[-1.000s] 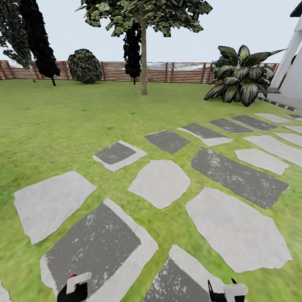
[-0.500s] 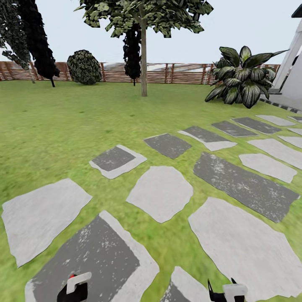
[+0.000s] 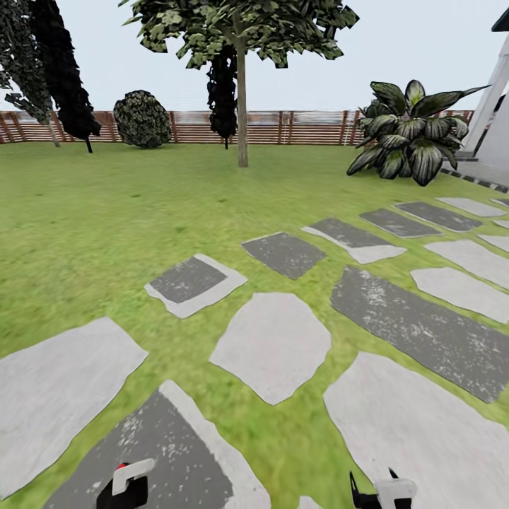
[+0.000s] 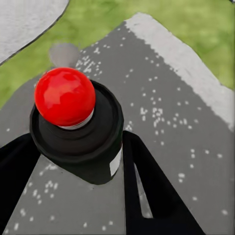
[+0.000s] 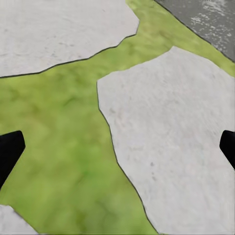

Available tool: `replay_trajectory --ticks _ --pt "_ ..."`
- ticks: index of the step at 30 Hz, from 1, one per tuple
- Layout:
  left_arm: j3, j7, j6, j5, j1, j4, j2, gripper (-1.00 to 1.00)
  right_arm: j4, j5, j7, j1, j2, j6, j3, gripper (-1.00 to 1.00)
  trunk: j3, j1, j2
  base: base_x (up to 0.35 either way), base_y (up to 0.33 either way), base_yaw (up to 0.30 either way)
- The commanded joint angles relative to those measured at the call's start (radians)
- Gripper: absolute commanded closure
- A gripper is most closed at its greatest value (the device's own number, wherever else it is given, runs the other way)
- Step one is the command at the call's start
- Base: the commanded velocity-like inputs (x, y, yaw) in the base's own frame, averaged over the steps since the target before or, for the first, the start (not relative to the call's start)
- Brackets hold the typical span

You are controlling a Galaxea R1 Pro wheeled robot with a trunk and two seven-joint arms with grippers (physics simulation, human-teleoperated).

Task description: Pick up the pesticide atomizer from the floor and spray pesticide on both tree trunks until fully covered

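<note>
The left gripper [image 4: 78, 161] has its two black fingers [image 4: 152, 196] clamped on the pesticide atomizer [image 4: 76, 132], one on each side of the dark bottle body; the round red top [image 4: 64, 96] stands up clear of them. Beneath the bottle lies a dark grey stepping stone [image 4: 166, 107] with a pale border, and grass beyond that border. In the head view the left gripper [image 3: 126, 486] sits at the lower edge, a speck of red showing at its top, over the same dark stone [image 3: 152, 452].

The right gripper [image 5: 117, 152] has its fingers [image 5: 9, 152] wide apart, with nothing between them, their black tips at opposite edges of the wrist picture. Under it are pale grey stones [image 5: 171, 127] split by strips of grass. In the head view it [image 3: 382, 491] shows at the lower edge, right of the left one.

Farther out, stepping stones, pale and dark, run across the lawn [image 3: 92, 205] toward the right. A tree [image 3: 240, 35] with a straight bare trunk [image 3: 242, 113] stands on the grass before the brown slatted fence [image 3: 304, 127]. A round bush [image 3: 143, 119] and dark narrow trees [image 3: 67, 71] stand to its left, and a broad-leaved striped plant [image 3: 406, 134] to its right.
</note>
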Motion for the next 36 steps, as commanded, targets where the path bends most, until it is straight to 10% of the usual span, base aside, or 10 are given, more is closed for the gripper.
replay_trajectory --ticks 1,36 --pt "-0.003 0.000 -0.004 0.010 0.000 0.001 0.000 1.00 0.001 0.011 -0.005 -0.001 0.000 -0.003 -0.004 -1.00 -0.001 0.000 0.000 0.338 0.000 0.000" --pt "-0.003 0.000 -0.004 0.010 0.000 0.001 -0.001 1.00 0.001 0.011 -0.005 -0.001 0.000 -0.003 -0.004 -1.00 -0.001 0.000 0.000 0.338 0.000 0.000"
